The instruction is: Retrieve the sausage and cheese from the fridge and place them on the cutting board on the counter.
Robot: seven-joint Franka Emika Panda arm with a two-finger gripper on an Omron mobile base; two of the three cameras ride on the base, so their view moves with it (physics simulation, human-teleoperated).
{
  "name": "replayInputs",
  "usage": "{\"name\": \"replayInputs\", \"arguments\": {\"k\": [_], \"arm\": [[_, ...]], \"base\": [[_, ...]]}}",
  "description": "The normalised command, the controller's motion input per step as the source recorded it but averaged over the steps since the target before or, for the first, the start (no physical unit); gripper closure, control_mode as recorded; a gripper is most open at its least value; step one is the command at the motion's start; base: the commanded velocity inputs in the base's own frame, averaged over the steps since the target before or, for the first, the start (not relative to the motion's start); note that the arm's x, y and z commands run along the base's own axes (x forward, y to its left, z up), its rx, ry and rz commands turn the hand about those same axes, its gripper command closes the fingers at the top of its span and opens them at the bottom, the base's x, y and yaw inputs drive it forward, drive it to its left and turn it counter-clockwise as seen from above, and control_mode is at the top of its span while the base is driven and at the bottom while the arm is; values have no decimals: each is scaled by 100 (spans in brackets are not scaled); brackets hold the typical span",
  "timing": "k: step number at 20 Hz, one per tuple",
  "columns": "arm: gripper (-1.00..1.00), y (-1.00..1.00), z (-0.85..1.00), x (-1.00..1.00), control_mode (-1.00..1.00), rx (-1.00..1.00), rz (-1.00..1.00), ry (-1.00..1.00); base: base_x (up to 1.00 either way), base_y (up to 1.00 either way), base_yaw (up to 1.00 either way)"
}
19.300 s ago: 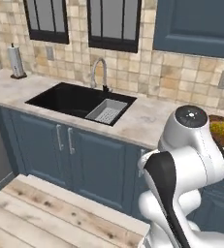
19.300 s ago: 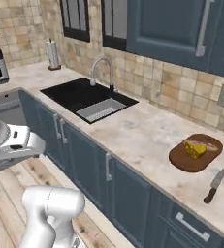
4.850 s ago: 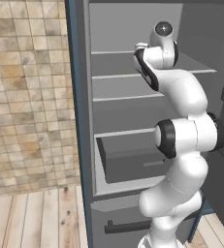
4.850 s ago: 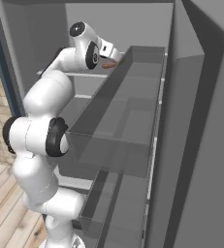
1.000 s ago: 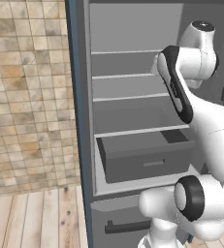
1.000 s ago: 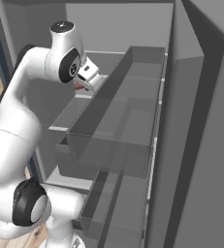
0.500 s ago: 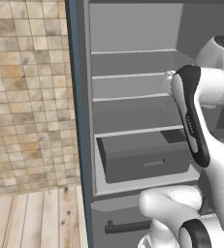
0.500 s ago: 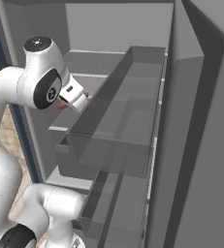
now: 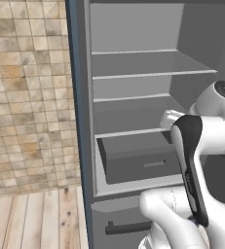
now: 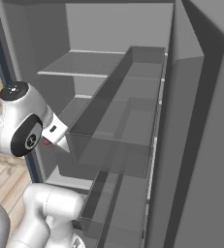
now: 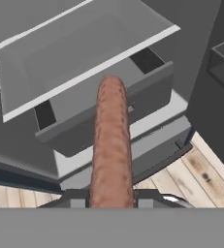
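Note:
The reddish-brown sausage [image 11: 112,145] runs up the middle of the hand view, with my gripper [image 11: 112,197] shut on its near end. From the right base view, the gripper [image 10: 52,137] hangs just outside the open grey fridge [image 10: 99,63], at mid height, and a red bit of sausage [image 10: 46,142] shows under the hand. In the left base view my arm stands before the fridge's [image 9: 133,63] right half. The cheese, the cutting board and the counter are out of view.
A grey drawer [image 9: 138,155] stands pushed in under the fridge shelves, below the sausage tip [image 11: 108,99]. Door bins [image 10: 118,121] jut out at the gripper's right. A tiled wall [image 9: 31,97] lies left of the fridge, over a wooden floor [image 9: 36,219].
The arm has swung back and down from the upper shelf, drawing the sausage out of the fridge. Well before that, the base stood at a sink counter.

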Motion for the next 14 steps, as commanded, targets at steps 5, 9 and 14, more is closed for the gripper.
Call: {"name": "replayInputs", "arguments": {"k": [5,9,14], "arm": [[100,0,0,0,-100,0,0,0],[100,0,0,0,-100,0,0,0],[100,0,0,0,100,0,0,0]], "base": [[0,0,0],[0,0,0],[0,0,0]]}}
